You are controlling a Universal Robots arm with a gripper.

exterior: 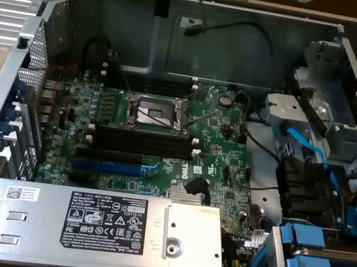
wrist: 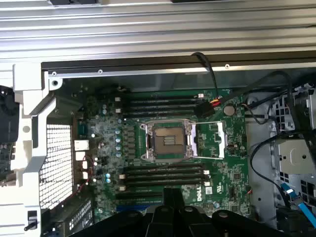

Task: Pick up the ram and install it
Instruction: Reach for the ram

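Note:
My gripper (exterior: 161, 6) hangs high over the far wall of the open computer case, above the green motherboard (exterior: 221, 159). Its black body lies along the edge of the wrist view, and the gripper (wrist: 173, 193) is shut, ending in one narrow dark strip. I cannot tell whether that strip is the ram or only the closed fingers. Long black memory slots (wrist: 163, 175) with white end clips lie on one side of the CPU socket (wrist: 168, 140), and more slots (wrist: 158, 106) lie on the other. In the exterior view the slots (exterior: 144, 143) sit both behind and in front of the socket (exterior: 153, 112).
A blue slot (exterior: 105, 166) lies nearer the front. The grey power supply (exterior: 108, 220) covers the front. Drive bays with blue cables (exterior: 302, 146) crowd the exterior view's right, a perforated metal panel (exterior: 37, 56) its left. A black cable (wrist: 210, 84) crosses above the board.

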